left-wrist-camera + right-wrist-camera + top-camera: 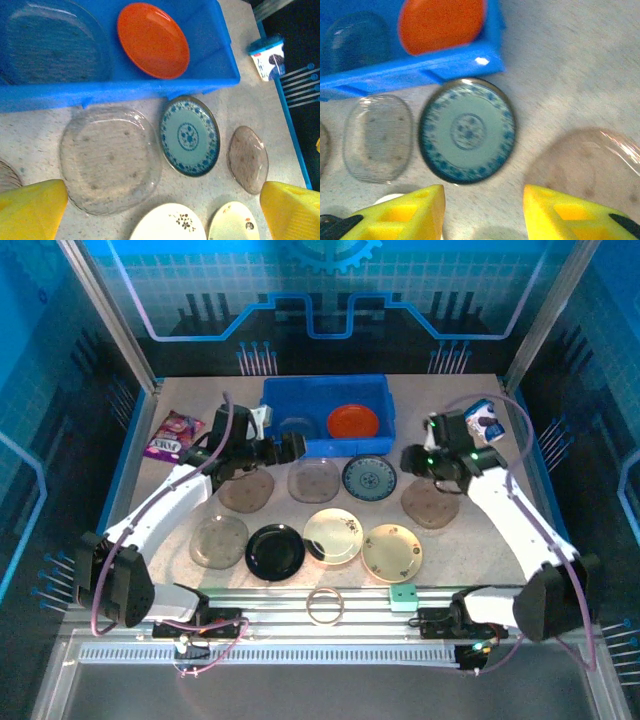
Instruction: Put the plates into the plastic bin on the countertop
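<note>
Standing wide apart, the left jaws grip nothing. Their 2 yellow fingers (31, 212) sit in the bottom corners of the left wrist view, with plates lying on the surface between them. These jaws hang above the counter (570, 60) just in front of the plastic bin (325, 390), about over a clear plate (110, 157) that lies close to the bin's near wall.

The right jaws are apart too, less widely, and hold nothing. The gap between their yellow fingers (402, 212) shows speckled counter and the edge of a cream plate. They hover near the bin's right front corner, between the blue patterned plate (467, 131) and a smoky plate (585, 165) to its right.

Inside the bin lie 2 plates: the orange plate (353, 421) at the right end and a translucent plate (296, 427) beside it on the left.

On the counter rest 8 more, in 2 rows. The far row, left to right, holds a brownish smoky plate (246, 490), the clear plate, the blue patterned plate and the smoky plate under the right arm. The near row holds a grey smoky plate (219, 540), the glossy black plate (275, 551) and 2 speckled cream plates (333, 535), the second (392, 551) just right of the first.

Nearer the arm bases, a thin open ring (325, 605) and a small green block (403, 597) lie on the metal rails. A purple packet (174, 435) lies left of the bin, and a white-and-blue cup (487, 422) stands well to its right.
</note>
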